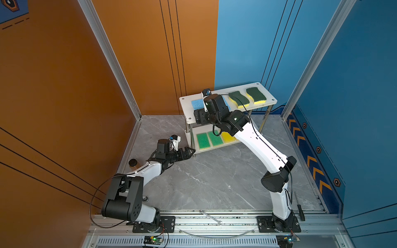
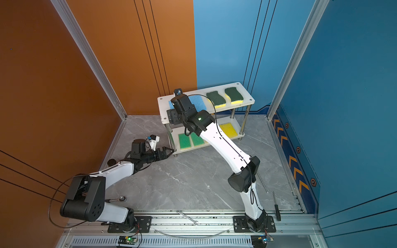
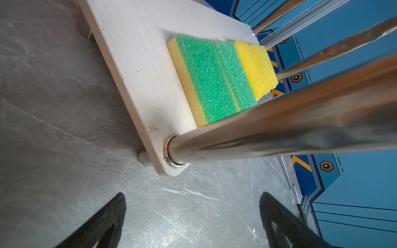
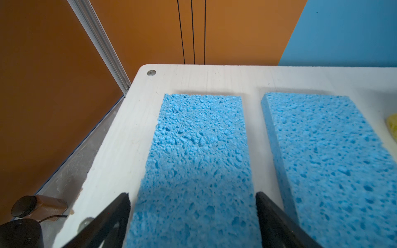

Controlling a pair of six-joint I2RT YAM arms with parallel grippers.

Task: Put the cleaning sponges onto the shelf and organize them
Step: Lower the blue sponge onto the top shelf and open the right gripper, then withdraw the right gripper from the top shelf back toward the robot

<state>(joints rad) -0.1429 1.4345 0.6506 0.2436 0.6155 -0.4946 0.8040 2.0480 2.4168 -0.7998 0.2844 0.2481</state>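
The shelf stands toward 12 o'clock on the grey table; the right gripper is over its top board, fingers spread on both sides of a flat light blue sponge, not pinching it; a second light blue sponge lies just beside at 3 o'clock, then two wavy dark-green-topped sponges; the lower board carries two bright green sponges and yellow sponges; the left gripper, spread and empty, is at 8 o'clock of the shelf, near its corner post.
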